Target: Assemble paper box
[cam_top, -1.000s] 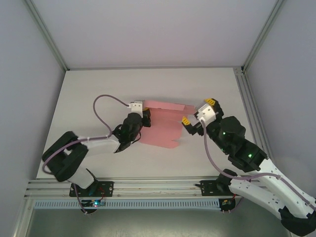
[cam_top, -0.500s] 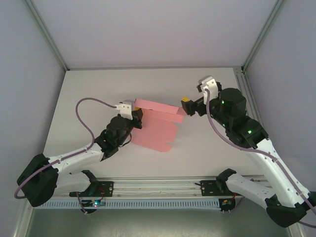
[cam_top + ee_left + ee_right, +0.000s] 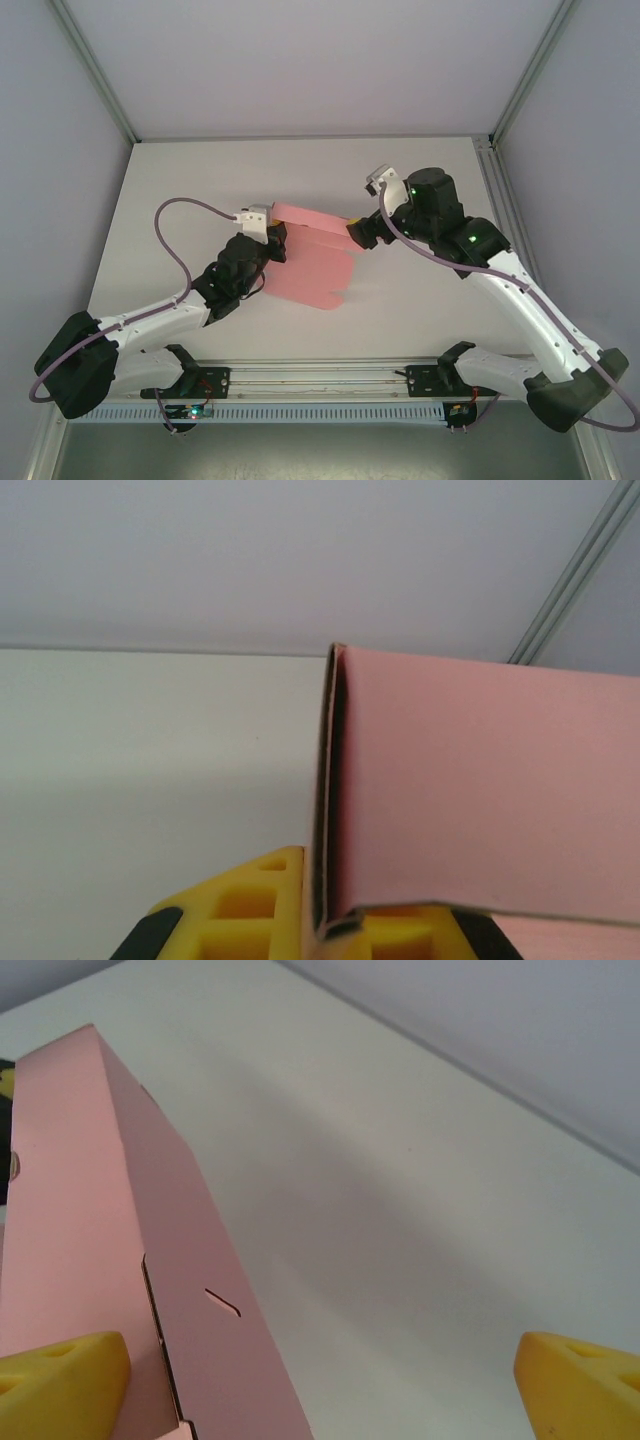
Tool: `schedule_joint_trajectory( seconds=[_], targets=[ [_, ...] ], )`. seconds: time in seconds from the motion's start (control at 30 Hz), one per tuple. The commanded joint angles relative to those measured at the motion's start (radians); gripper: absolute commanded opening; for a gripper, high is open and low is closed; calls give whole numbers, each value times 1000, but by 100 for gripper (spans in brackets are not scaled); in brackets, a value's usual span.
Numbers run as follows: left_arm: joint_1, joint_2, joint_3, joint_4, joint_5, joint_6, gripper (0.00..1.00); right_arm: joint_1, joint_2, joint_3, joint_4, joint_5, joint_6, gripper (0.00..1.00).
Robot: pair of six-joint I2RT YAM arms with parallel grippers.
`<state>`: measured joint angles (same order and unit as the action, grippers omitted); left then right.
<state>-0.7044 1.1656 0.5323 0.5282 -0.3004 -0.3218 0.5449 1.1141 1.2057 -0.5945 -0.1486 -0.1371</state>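
Roughly at the middle of the white table [image 3: 180, 180], the paper box [image 3: 318, 268] lay as a partly folded pink sheet, its near panels flat on the surface and its far edge turned up into a long doubled wall. At the wall's left end the left gripper [image 3: 277, 238] was clenched on the card, and the left wrist view showed the fold pinched between its yellow pads [image 3: 235, 920]. That arm lay low and stretched out, running diagonally from the near left up to the box. The right arm rose from the near right, elbow lifted high, wrist bent back and down toward the wall's right end. There the right gripper [image 3: 357, 232] hung with fingers spread wide, grasping nothing. In its wrist view the pink wall ran past the left pad [image 3: 60, 1380], and whether pad and card touched could not be told.
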Motion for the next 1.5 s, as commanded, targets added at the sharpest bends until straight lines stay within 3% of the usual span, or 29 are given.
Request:
schedule_joint_trajectory(
  seconds=[0.0, 0.2, 0.3, 0.43, 0.53, 0.6, 0.77, 0.83, 0.9, 1.0, 1.23, 1.33, 1.47],
  targets=[
    [9, 4, 12, 37, 16, -49, 0, 0, 38, -50, 49, -53, -37, 98],
    [14, 41, 68, -13, 46, -120, 0, 17, 108, -46, 48, -96, -101, 98],
    [15, 52, 62, 39, 107, -118, 0, 43, 122, -61, 94, -4, -84, 98],
    [15, 83, 81, 37, 149, -133, 0, 92, 82, -186, 442, 134, 22, 98],
    [14, 102, 81, 62, 182, -164, 0, 102, 43, -320, 765, 140, 111, 98],
    [14, 109, 75, 74, 178, -181, 0, 113, 32, -368, 889, 145, 126, 98],
    [14, 112, 68, 101, 181, -233, 0, 189, -2, -466, 1087, 465, 88, 98],
    [16, 101, 68, 85, 143, -257, 0, 188, -28, -460, 1032, 550, 118, 98],
    [15, 87, 61, 67, 106, -258, 0, 170, -72, -439, 906, 549, 139, 98],
    [42, 58, 62, -20, 48, -308, 0, 126, -162, -411, 684, 426, 177, 98],
    [132, -12, 24, -24, 116, -365, 0, 12, -363, -403, 269, 226, 300, 98],
    [133, -40, 25, -40, 123, -345, 0, -81, -368, -439, 222, 151, 325, 98],
    [134, -65, 22, -53, 164, -314, 0, -165, -326, -470, 318, 32, 329, 98]
  ],
)
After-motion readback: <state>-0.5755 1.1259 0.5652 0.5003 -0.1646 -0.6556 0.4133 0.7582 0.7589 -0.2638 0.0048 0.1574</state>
